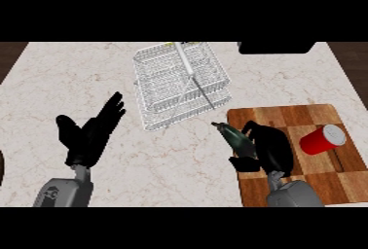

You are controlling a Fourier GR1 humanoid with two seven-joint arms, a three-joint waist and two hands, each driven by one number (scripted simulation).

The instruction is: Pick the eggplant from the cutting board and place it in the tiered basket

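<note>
— Nearest, low in the view?
— Two grey forearms rising from the bottom edge; right hand [269,148] over the left part of the cutting board [316,185], fingers and thumb curled round the eggplant [236,138].
— Eggplant's place?
— At the board's left edge, dark and slim, stem tip poking up and left past the board onto the counter [72,78], mostly hidden by the hand.
— Left hand?
— Left hand [90,131] open, fingers straight and spread, pointing up, resting over bare counter well left of the board.
— Elsewhere?
— Red can [322,139] standing upright on the board, right of the hand. White wire tiered basket [181,85] farther back, up and left of the board, apart from both hands.
</note>
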